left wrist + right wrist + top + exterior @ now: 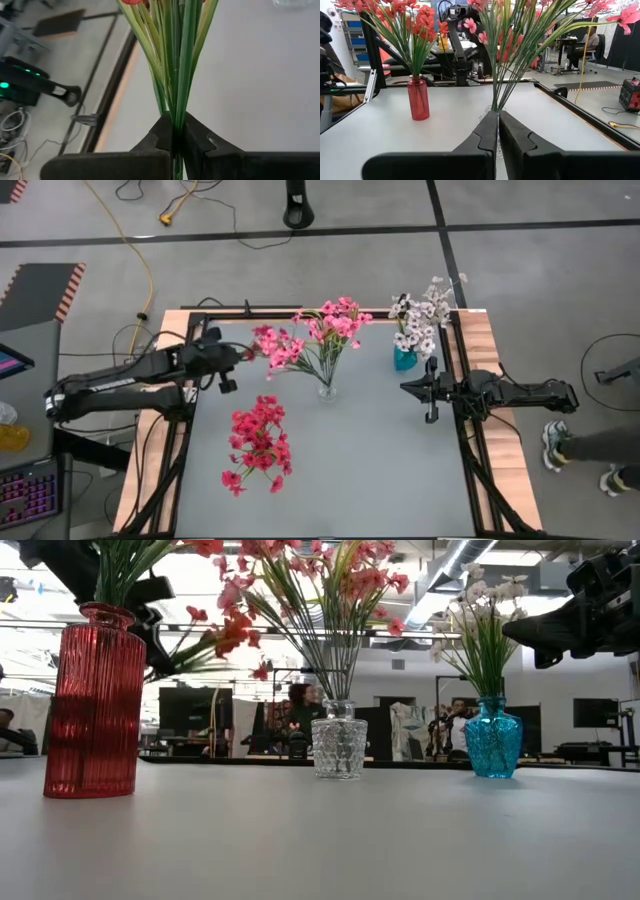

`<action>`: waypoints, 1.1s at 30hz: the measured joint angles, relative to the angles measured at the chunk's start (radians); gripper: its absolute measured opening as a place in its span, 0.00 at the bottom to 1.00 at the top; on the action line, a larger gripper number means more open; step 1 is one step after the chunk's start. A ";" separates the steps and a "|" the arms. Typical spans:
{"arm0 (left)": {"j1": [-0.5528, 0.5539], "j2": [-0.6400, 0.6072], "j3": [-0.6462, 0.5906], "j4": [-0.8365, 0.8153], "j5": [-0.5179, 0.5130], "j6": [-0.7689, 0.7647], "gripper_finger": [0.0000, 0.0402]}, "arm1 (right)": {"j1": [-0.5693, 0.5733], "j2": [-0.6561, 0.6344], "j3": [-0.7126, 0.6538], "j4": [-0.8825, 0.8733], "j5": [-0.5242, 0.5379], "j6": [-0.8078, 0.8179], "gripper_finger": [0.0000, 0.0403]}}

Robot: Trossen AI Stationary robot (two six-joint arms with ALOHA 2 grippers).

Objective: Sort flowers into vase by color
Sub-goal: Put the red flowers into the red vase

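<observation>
My left gripper point(243, 352) is over the table's far left part, shut on a pink-blossomed sprig point(277, 347); the low view also shows this sprig point(225, 635) in the air. A clear vase point(327, 390) holds pink flowers point(335, 320). Near the left side, a red vase point(92, 700) holds red flowers point(258, 442). A blue vase point(404, 359) at the far right holds white flowers point(422, 315). All three vases stand upright on the table. My right gripper point(405, 387) hovers shut, right of the clear vase, touching nothing. My left gripper pinches the sprig's bundle of green stems point(176, 112) between its two fingers point(162, 132), low on the stems. It comes slanting down from the table's left, fingers lying roughly along the stems. The sprig is lifted clear, its blossoms pointing toward the clear vase.
A black frame point(452, 360) and wooden borders run along the table's edges. Bare grey tabletop point(380, 470) lies on the near right. Past the far edge, the low view shows people point(300, 705) and desks. At the right edge of the high view, a person's shoes point(555, 445) show.
</observation>
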State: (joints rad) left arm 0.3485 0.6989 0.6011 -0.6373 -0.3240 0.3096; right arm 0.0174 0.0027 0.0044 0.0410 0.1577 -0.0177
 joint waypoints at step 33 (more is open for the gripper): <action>-0.178 -0.309 -0.004 0.327 -0.134 -0.670 0.00 | 0.000 0.000 0.000 0.000 0.000 0.000 0.12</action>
State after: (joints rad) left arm 0.1708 0.3902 0.5968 -0.3099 -0.4582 -0.3608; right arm 0.0174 0.0028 0.0044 0.0410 0.1577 -0.0177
